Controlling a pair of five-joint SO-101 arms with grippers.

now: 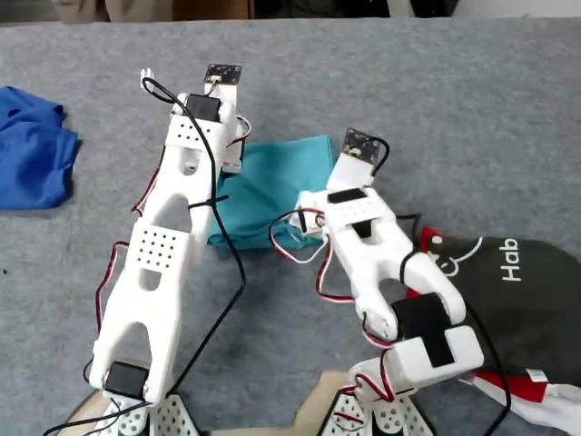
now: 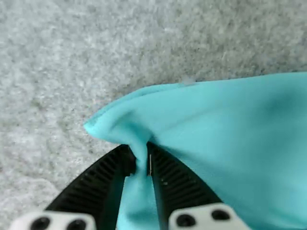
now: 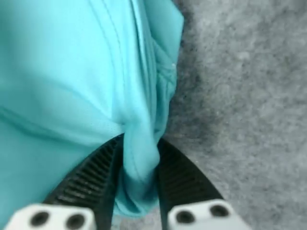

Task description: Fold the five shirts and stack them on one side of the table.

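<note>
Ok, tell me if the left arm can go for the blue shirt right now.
Probably not yet: the left gripper is shut on a corner of the teal shirt and would have to let go first. The table between it and the blue shirt looks bare, so the way seems free.

A teal shirt [image 1: 272, 186] lies partly folded mid-table, a blue shirt [image 1: 32, 150] sits crumpled at the left edge, and a dark shirt [image 1: 522, 300] with white print lies flat at the right over red-and-white cloth [image 1: 504, 383].
</note>
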